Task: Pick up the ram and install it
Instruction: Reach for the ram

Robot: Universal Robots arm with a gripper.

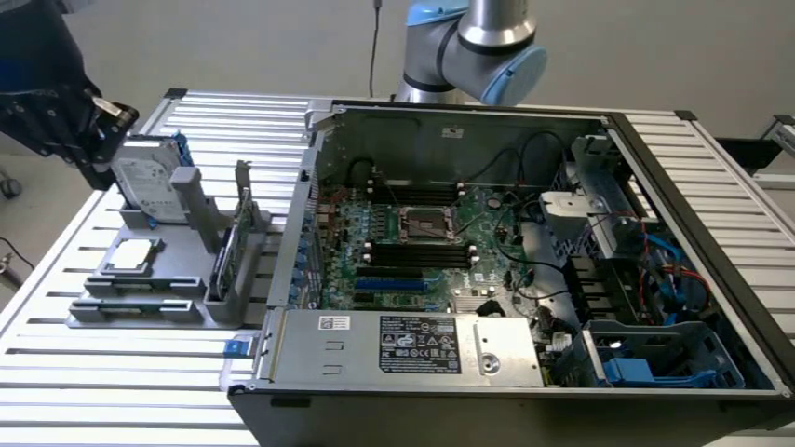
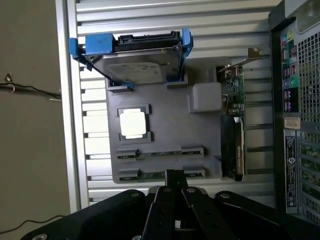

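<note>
Aluminium slats form the tabletop [image 1: 74, 372], on which an open computer case [image 1: 695, 168] is laid on its side, apparently so that the motherboard slots [image 1: 416, 253] can be reached from above. A grey holder [image 2: 170, 125] is set beside it. The ram [image 2: 150, 174] is kept in the holder's outer groove, presumably for an easy pinch. The wrist is turned downward over the holder, and the fingers [image 2: 173, 176] are closed together with nothing held, poised over the ram.

Arm [image 1: 489, 26] grey metal tube, pale blue joint caps [image 1: 517, 74], pincer [image 2: 175, 176] matt black, silver screws [image 2: 221, 195]
</note>
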